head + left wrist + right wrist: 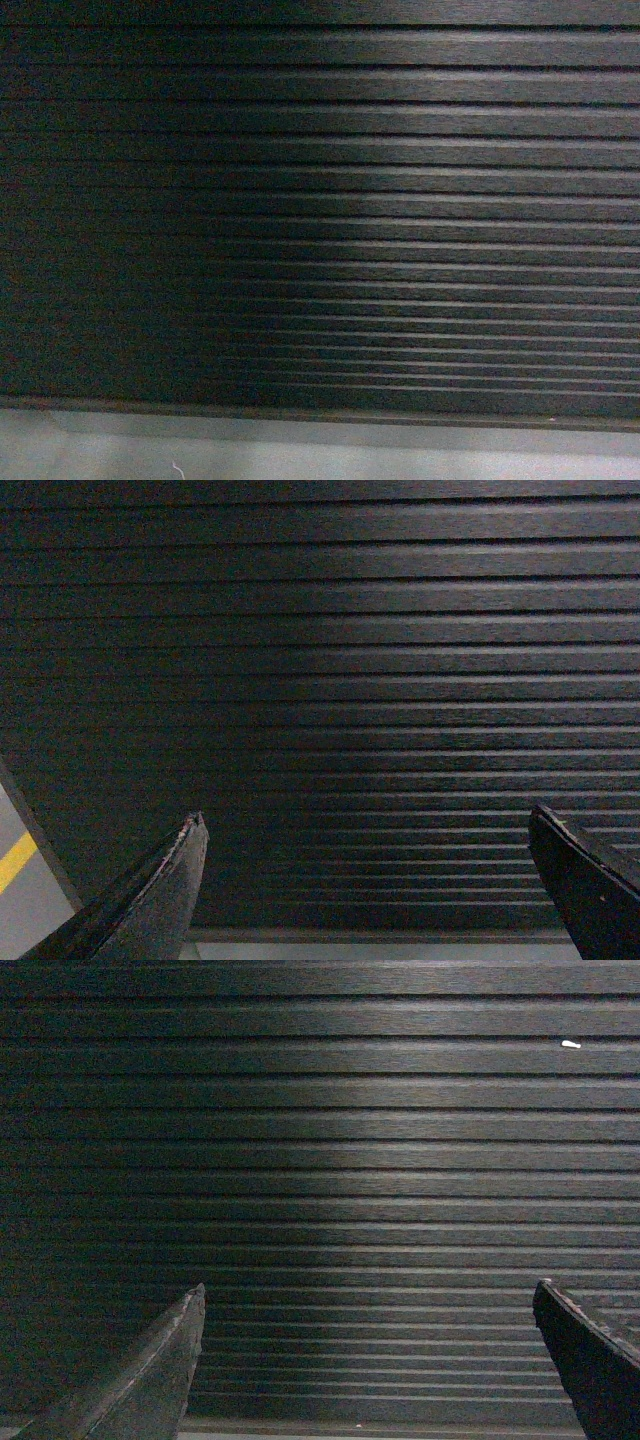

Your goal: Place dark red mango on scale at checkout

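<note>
Facing the checkout [320, 200] ribbed front | left gripper [365, 880] and right gripper [370, 1355] spread wide, holding nothing | mango, scale out of sight | likely smooth, bruisable fruit; grasp gently across its middle

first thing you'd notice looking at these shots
The checkout's dark ribbed front fills all three views, lit brightest toward the middle and right. Along the bottom of the head view runs its grey plinth. Both the left gripper and the right gripper hang open and empty before it; no mango or scale shows.
</note>
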Available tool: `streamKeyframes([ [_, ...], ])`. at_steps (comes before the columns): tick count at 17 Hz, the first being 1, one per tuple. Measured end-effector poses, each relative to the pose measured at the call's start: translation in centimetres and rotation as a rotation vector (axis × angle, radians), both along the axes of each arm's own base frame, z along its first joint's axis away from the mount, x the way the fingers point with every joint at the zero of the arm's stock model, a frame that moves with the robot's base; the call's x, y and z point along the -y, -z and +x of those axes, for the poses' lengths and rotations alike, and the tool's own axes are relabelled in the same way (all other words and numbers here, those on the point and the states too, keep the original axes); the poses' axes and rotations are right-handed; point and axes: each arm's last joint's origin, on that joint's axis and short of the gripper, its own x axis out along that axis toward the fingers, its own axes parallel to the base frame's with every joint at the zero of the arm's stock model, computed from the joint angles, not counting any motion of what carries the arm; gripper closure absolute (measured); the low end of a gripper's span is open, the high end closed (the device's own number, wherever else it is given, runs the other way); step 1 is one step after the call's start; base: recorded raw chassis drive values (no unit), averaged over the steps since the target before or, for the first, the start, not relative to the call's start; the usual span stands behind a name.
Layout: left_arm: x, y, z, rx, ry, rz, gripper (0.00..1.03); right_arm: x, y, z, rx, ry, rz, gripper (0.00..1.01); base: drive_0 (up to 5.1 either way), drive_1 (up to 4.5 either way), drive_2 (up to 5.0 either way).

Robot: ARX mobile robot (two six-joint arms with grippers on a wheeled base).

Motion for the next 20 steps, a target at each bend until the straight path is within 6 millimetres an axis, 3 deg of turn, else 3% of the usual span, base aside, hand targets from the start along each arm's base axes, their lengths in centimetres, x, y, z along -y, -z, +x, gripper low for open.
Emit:
streamKeyframes([
  [20, 0.00, 0.01, 0.00, -0.001, 0.000, 0.000, 0.05, 0.00, 0.01, 0.00, -0.001, 0.000, 0.000, 0.03, 0.0, 0.00, 0.0],
])
